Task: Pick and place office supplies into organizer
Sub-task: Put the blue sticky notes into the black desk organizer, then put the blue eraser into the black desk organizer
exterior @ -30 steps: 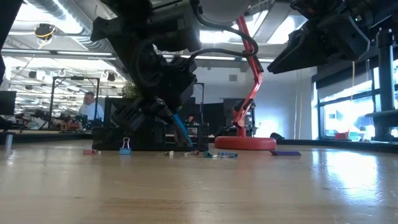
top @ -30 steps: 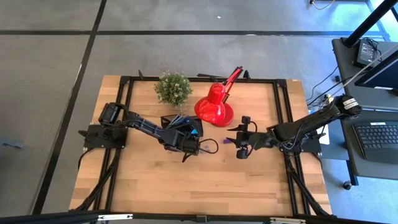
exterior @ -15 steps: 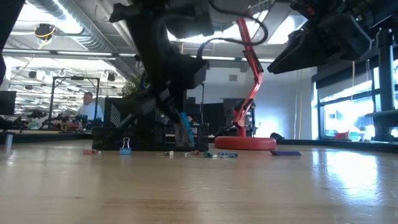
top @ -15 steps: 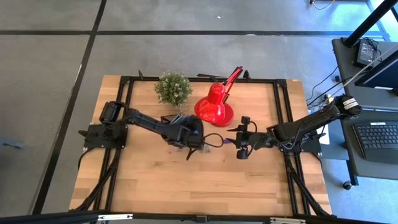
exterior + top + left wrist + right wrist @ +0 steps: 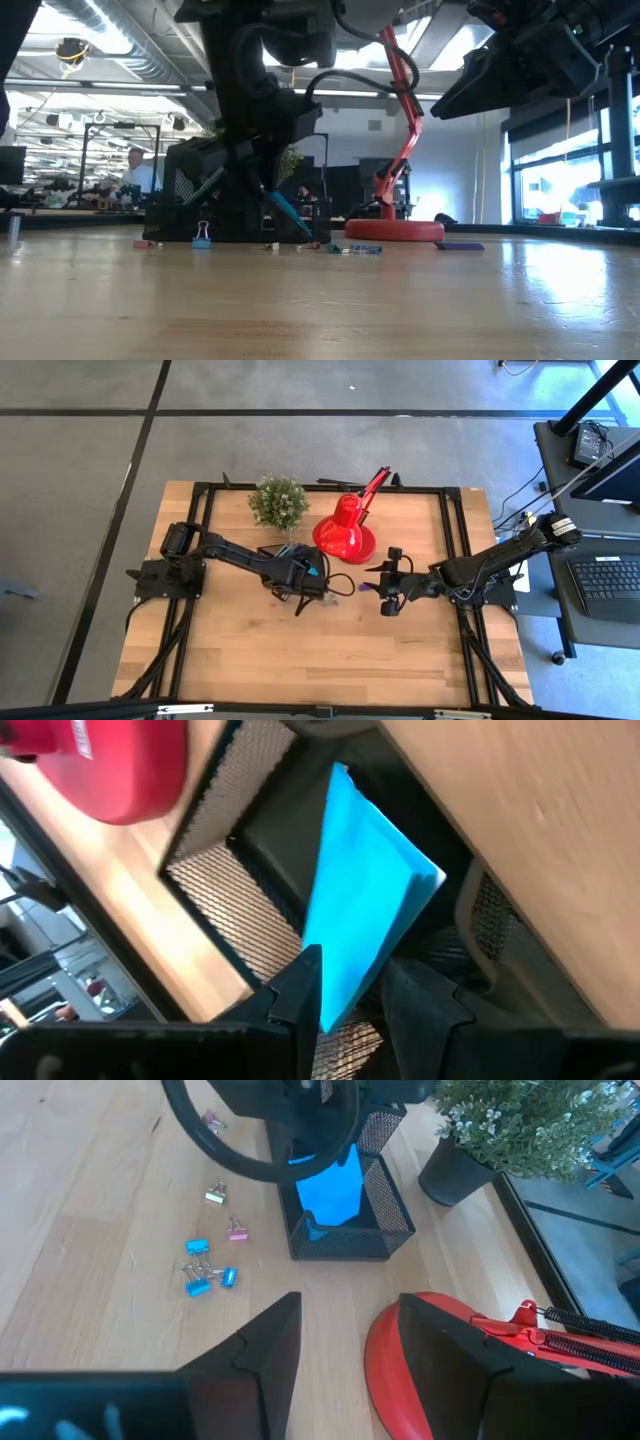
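Robotics lab: framed workbench [image 5: 300, 650], ceiling ducts [image 5: 110, 50], background workstations [image 5: 60, 195].

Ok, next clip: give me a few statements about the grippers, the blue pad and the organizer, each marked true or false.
1. The left gripper is shut on the blue sticky-note pad. True.
2. The pad is over the black mesh organizer. True.
3. The right gripper holds a binder clip. False: it is open and holds nothing; the clips lie on the wooden table.
4. The red lamp stands inside the organizer. False: it stands on the table beside it.
5. The potted plant lies tipped over. False: it stands upright.
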`<state>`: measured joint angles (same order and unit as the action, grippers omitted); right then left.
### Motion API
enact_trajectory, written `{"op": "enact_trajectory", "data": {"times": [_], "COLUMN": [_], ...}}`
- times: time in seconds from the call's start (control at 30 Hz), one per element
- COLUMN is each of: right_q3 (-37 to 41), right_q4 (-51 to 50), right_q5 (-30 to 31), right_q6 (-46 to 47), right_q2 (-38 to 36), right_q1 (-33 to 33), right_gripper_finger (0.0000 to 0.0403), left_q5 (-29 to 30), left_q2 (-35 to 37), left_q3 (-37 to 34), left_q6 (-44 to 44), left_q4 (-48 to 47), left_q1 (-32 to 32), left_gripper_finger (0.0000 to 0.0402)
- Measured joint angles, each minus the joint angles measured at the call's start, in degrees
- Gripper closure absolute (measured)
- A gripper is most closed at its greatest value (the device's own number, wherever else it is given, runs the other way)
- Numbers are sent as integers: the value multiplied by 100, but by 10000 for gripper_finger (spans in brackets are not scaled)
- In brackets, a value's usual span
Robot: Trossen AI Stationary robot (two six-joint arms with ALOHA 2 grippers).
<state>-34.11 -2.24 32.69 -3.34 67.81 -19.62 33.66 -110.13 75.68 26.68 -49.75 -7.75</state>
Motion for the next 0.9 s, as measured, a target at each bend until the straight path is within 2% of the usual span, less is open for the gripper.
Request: {"op": "enact_trajectory", "data": {"times": [0.67, 0.9], "right_q3": [0, 0], "right_q4": [0, 0], "right_q5": [0, 0], "right_q6": [-4, -17], "right_q2": [0, 0], "right_q1": [-2, 0], "right_gripper_finger": [232, 232], "left_q5": [-368, -390], "left_q2": [0, 0], "left_q3": [153, 153], "left_q6": [542, 650], "left_q4": [-124, -125], "left_q1": [605, 636], "left_gripper_finger": [303, 303]}}
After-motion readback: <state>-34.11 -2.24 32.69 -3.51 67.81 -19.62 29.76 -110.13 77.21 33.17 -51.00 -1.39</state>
